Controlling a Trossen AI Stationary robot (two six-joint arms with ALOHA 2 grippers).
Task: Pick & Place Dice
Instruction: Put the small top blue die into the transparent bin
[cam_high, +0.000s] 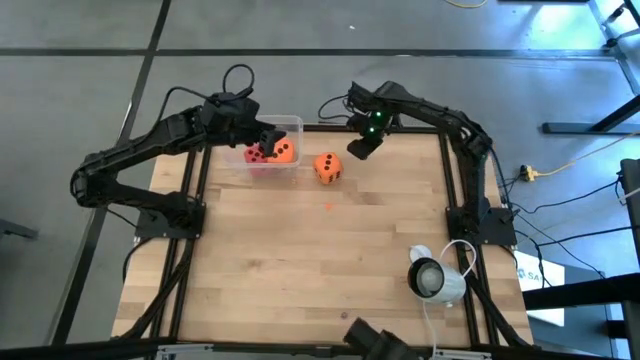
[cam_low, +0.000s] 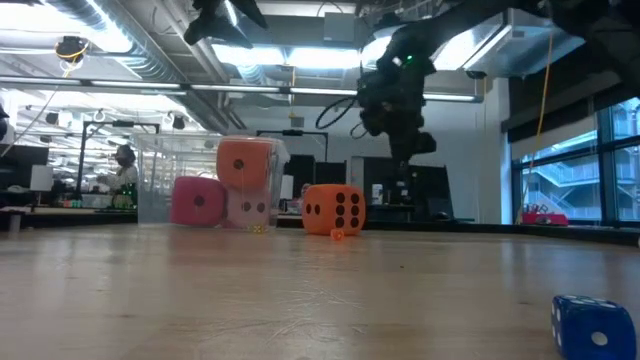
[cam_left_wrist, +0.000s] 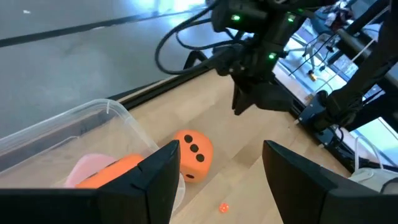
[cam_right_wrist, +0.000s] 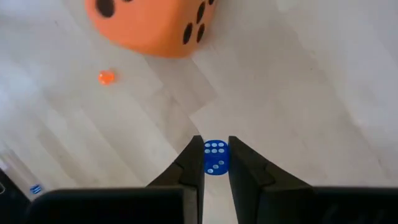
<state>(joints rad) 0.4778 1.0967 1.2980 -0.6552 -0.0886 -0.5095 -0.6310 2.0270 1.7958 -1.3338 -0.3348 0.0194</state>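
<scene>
My left gripper (cam_high: 266, 139) is up at 11 o'clock on the table (cam_high: 300, 270), hovering right above the clear container (cam_high: 292, 124), and its fingers (cam_left_wrist: 155, 180) are partly open with nothing between them. Down in that container, three of the dice are in: the red die (cam_low: 197, 200) sits on the bottom, the pale pink die (cam_low: 249, 208) sits touching it on the side nearer the middle of the table, and one orange die (cam_low: 245, 161) is stacked on top of the pair.

The other orange die (cam_high: 328, 167) is out on the bare wood at 12 o'clock, just beside the container but clear of its wall. It sits flat with its dark pips showing. A tiny orange speck (cam_high: 328, 207) lies on the boards a little toward the centre from it.

My right gripper (cam_high: 361, 144) hangs in the air at about 1 o'clock, near that loose orange die and above it, with a green light glowing on the wrist. A small blue die (cam_right_wrist: 215, 157) shows right at its tip in the right wrist view. It is gripped, and that gripper is closed on it. A blue die (cam_low: 592, 325) also lies at the near table edge in the low view.

A white camera (cam_high: 436, 277) rests at 4 o'clock
</scene>
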